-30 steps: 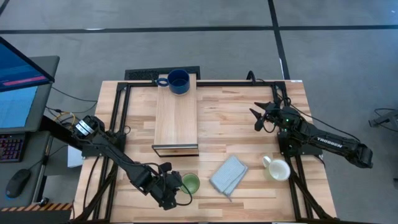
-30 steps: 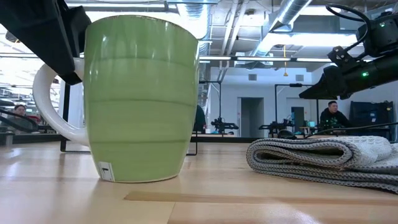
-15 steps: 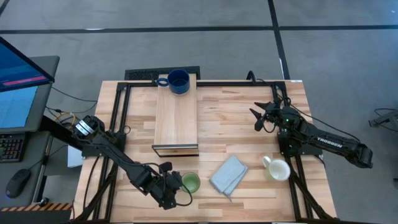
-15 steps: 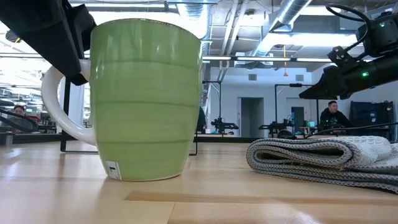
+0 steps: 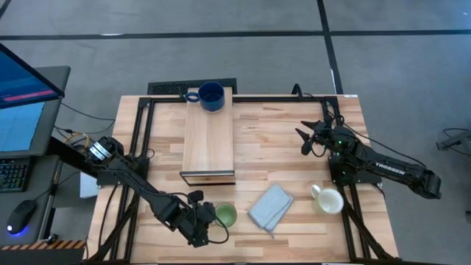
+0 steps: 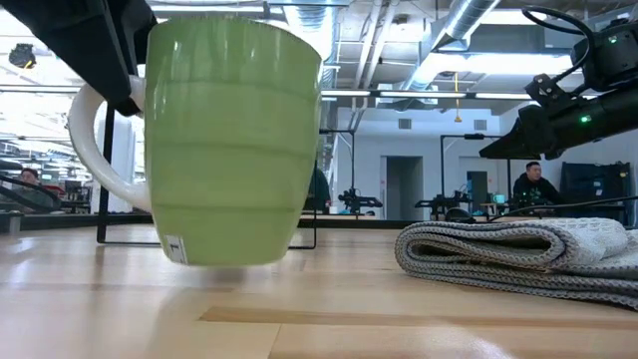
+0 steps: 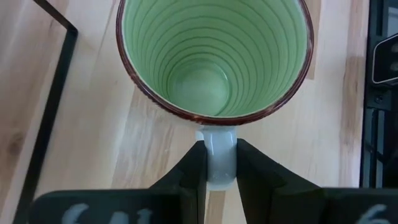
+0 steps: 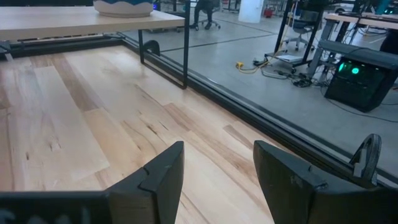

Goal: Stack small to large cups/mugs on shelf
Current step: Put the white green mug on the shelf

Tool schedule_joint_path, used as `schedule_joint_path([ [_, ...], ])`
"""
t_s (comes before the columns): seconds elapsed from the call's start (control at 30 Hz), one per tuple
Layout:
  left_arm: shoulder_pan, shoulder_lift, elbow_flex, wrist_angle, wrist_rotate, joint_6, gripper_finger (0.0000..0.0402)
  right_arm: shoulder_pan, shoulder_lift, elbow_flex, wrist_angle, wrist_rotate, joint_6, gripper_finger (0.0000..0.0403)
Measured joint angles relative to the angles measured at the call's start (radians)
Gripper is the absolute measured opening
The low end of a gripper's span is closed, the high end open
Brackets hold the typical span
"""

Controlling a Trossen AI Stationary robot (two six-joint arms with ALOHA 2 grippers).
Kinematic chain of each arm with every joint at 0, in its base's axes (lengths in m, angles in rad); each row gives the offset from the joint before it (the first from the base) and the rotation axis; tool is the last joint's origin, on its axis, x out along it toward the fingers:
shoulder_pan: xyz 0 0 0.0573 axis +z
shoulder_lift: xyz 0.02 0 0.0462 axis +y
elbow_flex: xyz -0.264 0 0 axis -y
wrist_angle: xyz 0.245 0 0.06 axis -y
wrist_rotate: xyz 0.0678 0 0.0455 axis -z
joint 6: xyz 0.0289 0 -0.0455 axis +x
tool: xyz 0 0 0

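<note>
My left end effector (image 7: 216, 165) is at the near edge of the tabletop (image 5: 287, 140), closed on the white handle of the light green mug (image 5: 224, 216). In the left wrist view both fingers (image 7: 189, 171) press the handle from either side, just below the mug's dark red rim. In the low view the mug's base hangs slightly clear of the wood, with a faint shadow beneath it, and the mug stands close to upright.

My right end effector (image 5: 305, 140) hovers over the far right part of the tabletop, well apart from every mug. Its fingers (image 8: 155, 174) stand partly open and hold nothing; only bare wood shows between them in the right wrist view.

The dark blue mug (image 5: 210, 96) stands upright on the far end of the shelf (image 5: 209, 143), its handle pointing to the left side. The shelf lies lengthwise in the middle left of the tabletop, its dark opening facing the near edge.

The white mug (image 5: 327, 199) sits on the tabletop at the near right, beside the base of my right arm. The folded grey-blue cloth (image 5: 270, 207) lies between the green mug and the white mug, touching neither.
</note>
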Motion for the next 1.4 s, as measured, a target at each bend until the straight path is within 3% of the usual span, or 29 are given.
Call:
schedule_joint_path([
  [0.73, -0.037, -0.066, 0.033, -0.092, -0.057, 0.037, 0.0048, 0.000, 0.000, 0.000, 0.000, 0.000, 0.030, 0.0216],
  [1.4, -0.040, -0.392, 0.033, -0.199, -0.026, 0.131, 0.0048, 0.000, 0.000, 0.000, 0.000, 0.001, 0.067, 0.0216],
])
